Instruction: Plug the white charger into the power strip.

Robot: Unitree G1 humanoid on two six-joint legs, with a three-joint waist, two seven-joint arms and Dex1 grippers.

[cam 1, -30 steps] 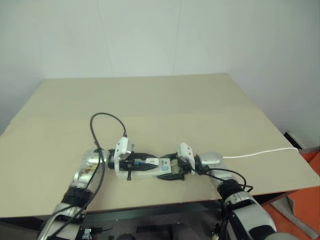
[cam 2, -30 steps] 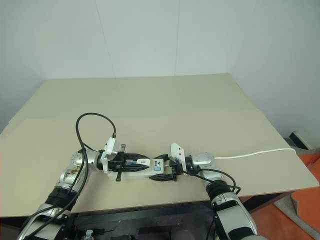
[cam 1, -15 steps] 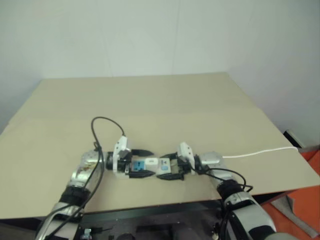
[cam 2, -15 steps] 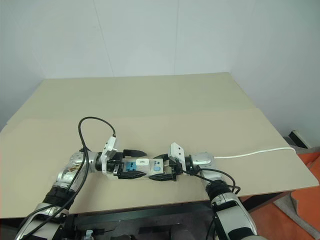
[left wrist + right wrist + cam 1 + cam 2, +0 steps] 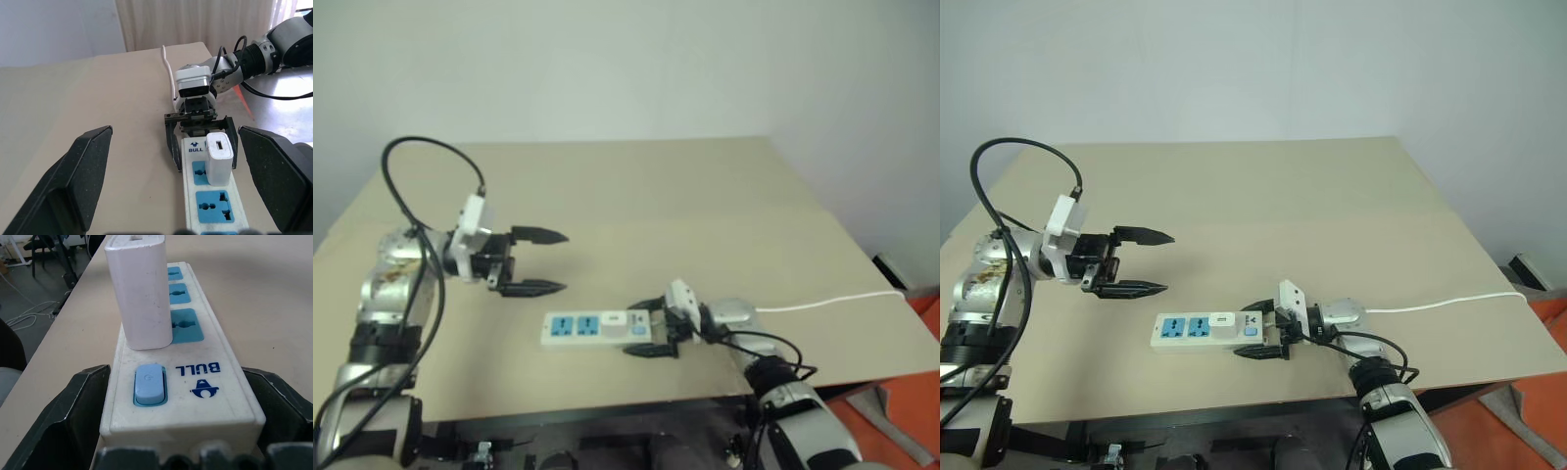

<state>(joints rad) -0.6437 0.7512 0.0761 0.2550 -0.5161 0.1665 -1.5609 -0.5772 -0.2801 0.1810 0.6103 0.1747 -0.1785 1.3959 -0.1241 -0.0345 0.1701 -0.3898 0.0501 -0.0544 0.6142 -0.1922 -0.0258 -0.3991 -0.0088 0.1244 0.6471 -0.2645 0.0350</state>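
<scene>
The power strip (image 5: 582, 329) lies flat near the table's front edge, its blue socket faces turned up. The white charger (image 5: 612, 318) stands upright in the socket beside the blue switch (image 5: 149, 384); in the right wrist view the charger (image 5: 139, 293) sits square on the strip. My right gripper (image 5: 640, 331) is shut on the strip's switch end, one finger on each long side. My left gripper (image 5: 564, 261) hangs open and empty in the air, up and to the left of the strip, pointing right.
The strip's thin white cord (image 5: 822, 299) runs right across the tan table (image 5: 705, 196) to its right edge. A black cable loop (image 5: 421, 157) arches over my left arm. Something orange (image 5: 901, 411) lies on the floor by the table's right corner.
My left gripper opened, let go of the charger and rose up and to the left, away from the strip. The charger stays standing in its socket. The right gripper kept its hold.
</scene>
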